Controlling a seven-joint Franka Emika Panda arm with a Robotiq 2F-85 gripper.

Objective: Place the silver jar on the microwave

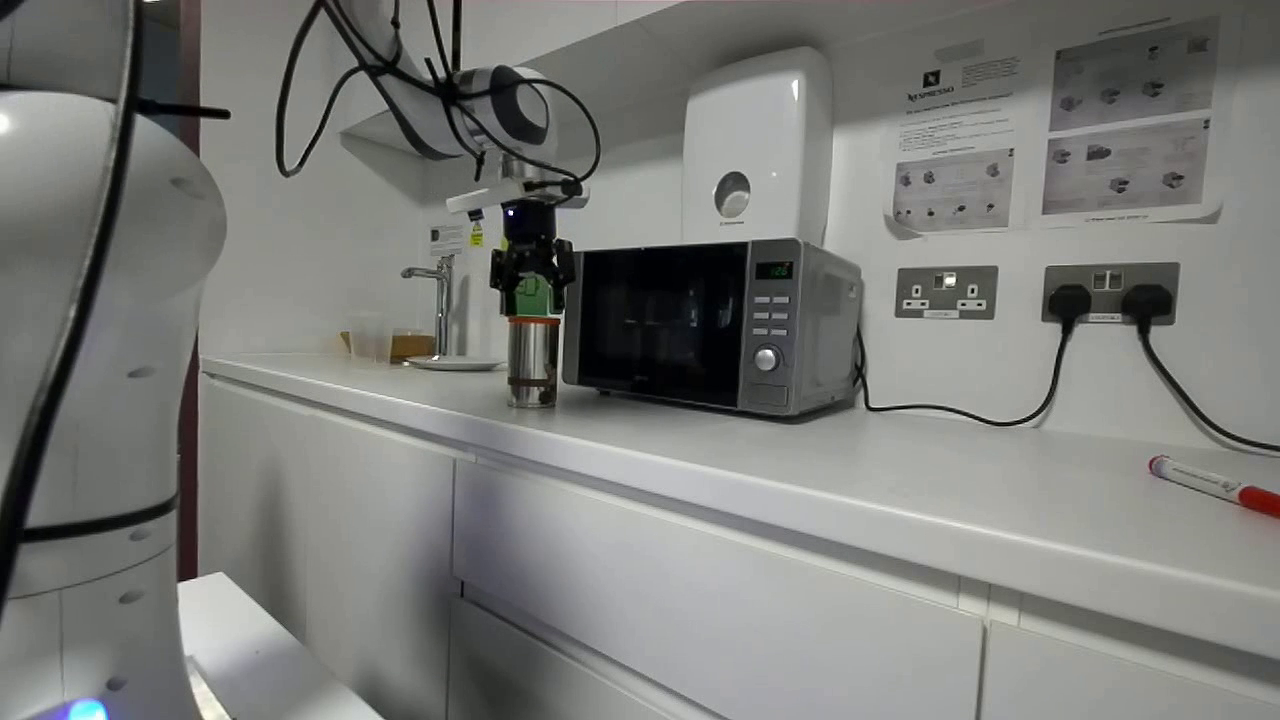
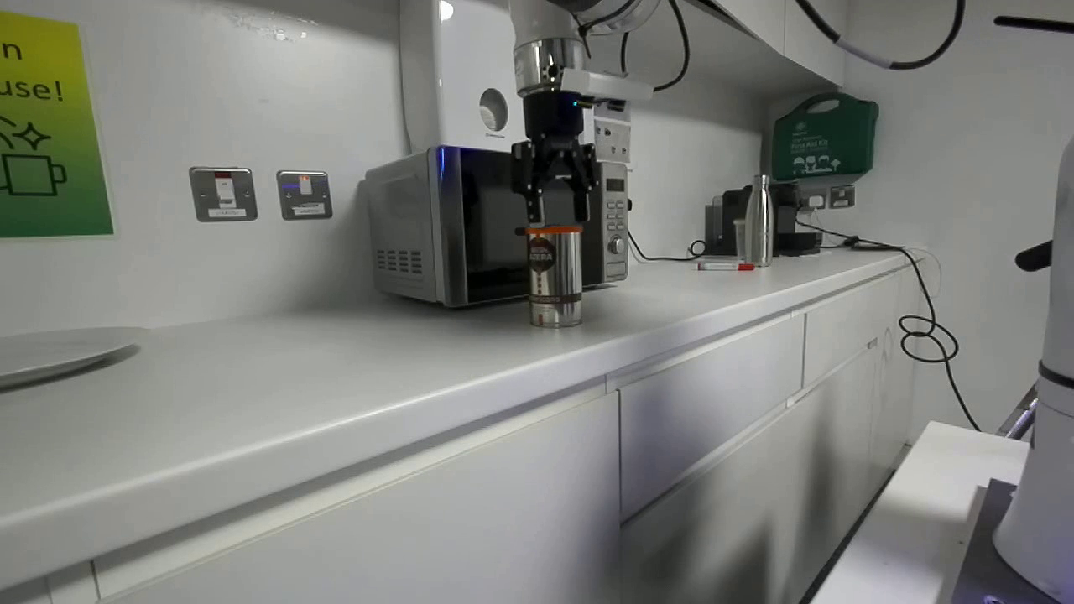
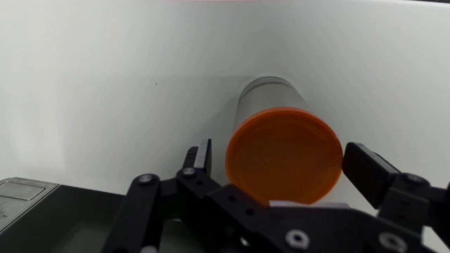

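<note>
The silver jar (image 1: 533,362) stands upright on the counter in front of the microwave, and it shows the same way in an exterior view (image 2: 555,281). Its lid is orange, and in the wrist view the jar (image 3: 272,96) is seen from above, lid towards the camera. The microwave (image 1: 665,320) is silver-grey with a dark glass door; it also shows in an exterior view (image 2: 407,226) and at the lower left of the wrist view (image 3: 66,214). My gripper (image 2: 559,215) points down just above the jar. Its fingers are open on either side of the lid (image 3: 284,154), with nothing held.
A white wall-mounted box (image 1: 757,150) hangs behind and above the microwave. A plate (image 2: 63,352) lies on the counter near the tap (image 1: 440,300). A red marker (image 1: 1215,485) and a metal bottle (image 2: 759,222) are farther along. Wall cupboards overhang the arm.
</note>
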